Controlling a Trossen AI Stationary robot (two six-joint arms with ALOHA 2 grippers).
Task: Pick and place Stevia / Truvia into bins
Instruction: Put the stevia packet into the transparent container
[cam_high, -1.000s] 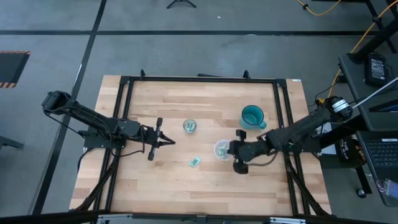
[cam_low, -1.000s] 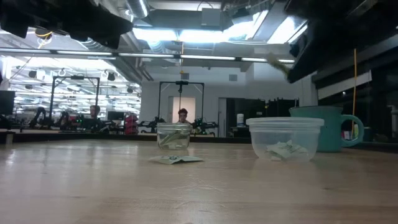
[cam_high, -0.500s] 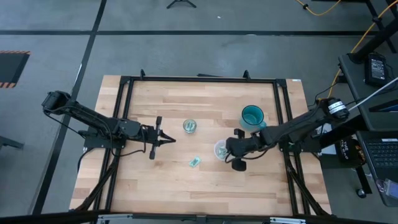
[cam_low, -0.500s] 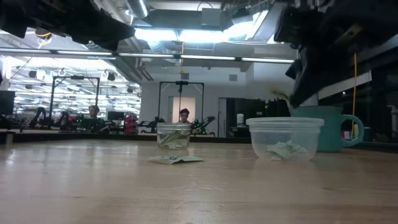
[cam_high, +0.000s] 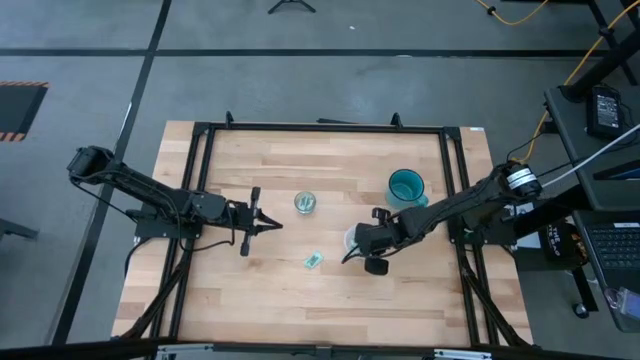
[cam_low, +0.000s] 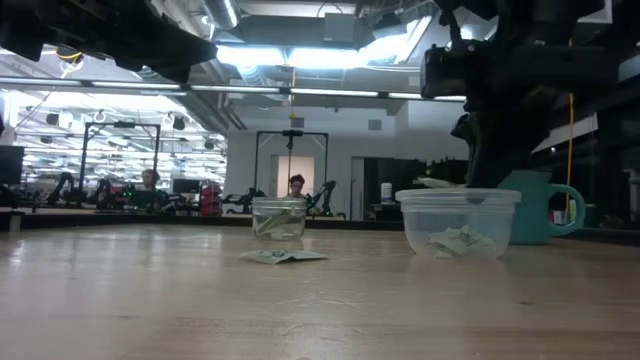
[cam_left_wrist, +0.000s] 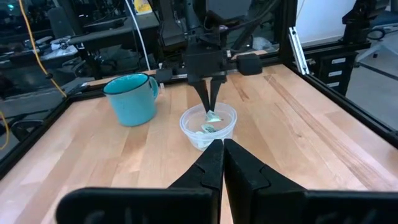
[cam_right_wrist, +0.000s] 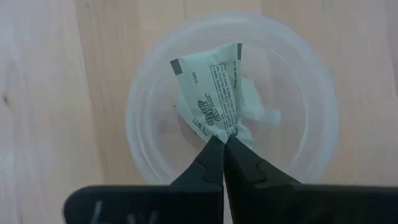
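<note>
Truvia packet — pinched in right hand, over plastic cup

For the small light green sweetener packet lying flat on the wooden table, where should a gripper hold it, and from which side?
The small light green sweetener packet lies flat on the wooden table, apart from the small clear glass jar. Probably best to come straight down from above and pinch across its short width, since nothing graspable stands up.
</note>
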